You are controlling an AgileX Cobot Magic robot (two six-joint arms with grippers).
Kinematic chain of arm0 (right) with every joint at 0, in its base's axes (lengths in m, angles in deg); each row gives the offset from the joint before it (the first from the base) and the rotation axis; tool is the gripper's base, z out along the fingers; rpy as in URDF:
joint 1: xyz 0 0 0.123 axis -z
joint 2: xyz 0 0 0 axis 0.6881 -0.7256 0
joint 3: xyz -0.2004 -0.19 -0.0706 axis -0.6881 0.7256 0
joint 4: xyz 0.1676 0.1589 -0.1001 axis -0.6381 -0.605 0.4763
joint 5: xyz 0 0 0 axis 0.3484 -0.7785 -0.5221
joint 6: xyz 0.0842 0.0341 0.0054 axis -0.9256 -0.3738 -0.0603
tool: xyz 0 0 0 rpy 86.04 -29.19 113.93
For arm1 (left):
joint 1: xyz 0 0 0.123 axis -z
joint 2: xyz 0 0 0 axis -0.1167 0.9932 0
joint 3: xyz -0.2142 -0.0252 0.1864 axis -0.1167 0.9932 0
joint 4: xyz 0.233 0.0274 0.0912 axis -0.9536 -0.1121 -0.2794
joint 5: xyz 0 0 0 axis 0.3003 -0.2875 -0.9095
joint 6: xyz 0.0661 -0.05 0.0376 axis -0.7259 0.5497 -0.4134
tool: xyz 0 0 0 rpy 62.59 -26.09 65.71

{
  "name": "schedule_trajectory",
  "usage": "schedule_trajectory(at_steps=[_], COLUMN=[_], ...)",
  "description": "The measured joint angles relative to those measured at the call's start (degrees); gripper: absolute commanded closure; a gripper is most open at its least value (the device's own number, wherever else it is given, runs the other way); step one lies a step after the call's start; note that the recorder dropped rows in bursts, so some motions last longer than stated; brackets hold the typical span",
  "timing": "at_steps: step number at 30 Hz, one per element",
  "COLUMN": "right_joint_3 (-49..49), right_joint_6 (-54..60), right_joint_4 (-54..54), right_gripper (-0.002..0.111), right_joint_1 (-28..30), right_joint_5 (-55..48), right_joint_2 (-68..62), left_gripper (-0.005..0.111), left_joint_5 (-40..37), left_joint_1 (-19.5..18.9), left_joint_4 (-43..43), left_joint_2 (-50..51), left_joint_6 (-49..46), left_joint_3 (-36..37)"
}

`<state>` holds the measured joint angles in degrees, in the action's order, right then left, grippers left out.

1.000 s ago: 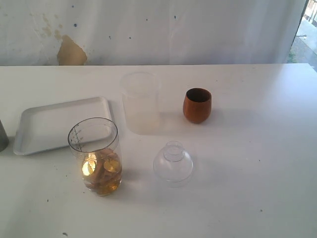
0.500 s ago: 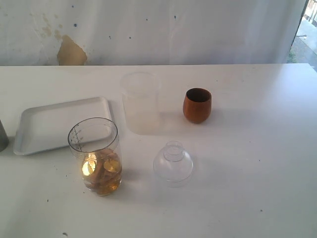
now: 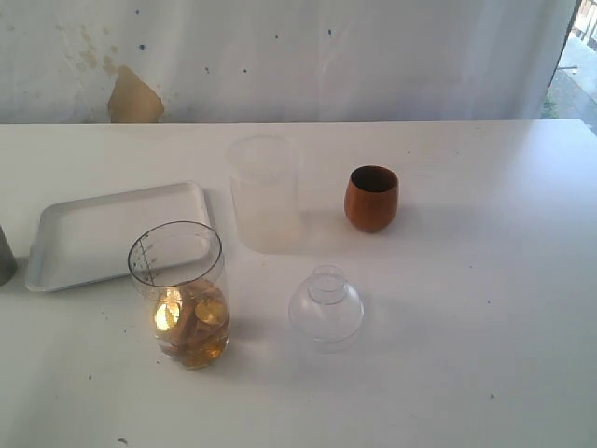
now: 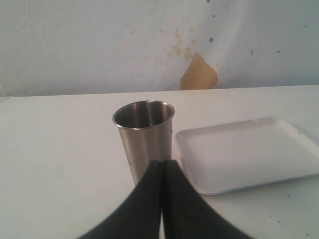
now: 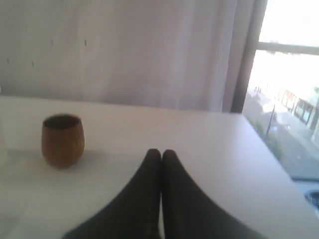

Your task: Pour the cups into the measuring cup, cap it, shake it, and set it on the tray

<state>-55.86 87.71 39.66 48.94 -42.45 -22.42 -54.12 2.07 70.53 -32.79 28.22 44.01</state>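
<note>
Nothing on the table has moved since the earlier frames. The left gripper, clenched and empty, points straight at the upright tumbler, just beside the tray; the right gripper, also clenched empty, has the wooden cup farther off and aside. The measuring cup stands uncapped near the tray. The exterior view shows no arms, crops the tumbler, and the wooden cup's contents don't show

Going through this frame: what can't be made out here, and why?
Steel tumbler: cut off by the left edge in the exterior view; its base hidden behind the shut left pincer in the left wrist view.
Wooden cup: whether it holds anything; its inside is too dark in both views.
Measuring cup: graduation print too small to read, exterior view.
</note>
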Motion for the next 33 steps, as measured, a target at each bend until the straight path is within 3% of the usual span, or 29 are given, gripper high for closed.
schedule_trajectory(at_steps=[5,7,9,13,14,19,25,33], right_joint_3=[0.0,0.0,-0.4,-10.5,-14.2,-29.0,-43.6,-55.5], right_joint_6=[-0.9,-10.6,-18.4,-23.8,-23.9,-20.1,-6.6,16.0], right_joint_4=[-0.3,-0.9,-1.1,-1.3,-1.3,-1.1,-3.2,-30.7], right_gripper=[0.108,0.108,0.097,0.045,0.037,0.034,0.035,0.037], right_joint_1=[0.0,0.0,0.0,0.0,0.0,0.0,0.0,0.1], right_joint_5=[22.7,32.0,32.0,23.5,21.4,4.4,-19.9,-41.0], right_joint_2=[0.0,0.0,0.0,-5.1,-7.4,-17.5,-31.2,-50.7], left_gripper=[0.107,0.107,0.107,0.107,0.107,0.107,0.107,0.107], left_joint_5=[0.0,0.0,0.1,0.1,0.1,0.1,0.1,0.1], left_joint_1=[0.0,0.0,0.0,0.0,0.0,0.0,0.0,0.0], left_joint_4=[0.0,0.0,0.0,0.0,0.0,0.0,0.0,0.0], left_joint_2=[0.0,0.0,0.0,0.0,0.0,0.0,0.0,0.0], left_joint_6=[0.0,0.0,0.0,0.0,0.0,0.0,0.0,0.0], left_joint_3=[0.0,0.0,0.0,0.0,0.0,0.0,0.0,0.0])
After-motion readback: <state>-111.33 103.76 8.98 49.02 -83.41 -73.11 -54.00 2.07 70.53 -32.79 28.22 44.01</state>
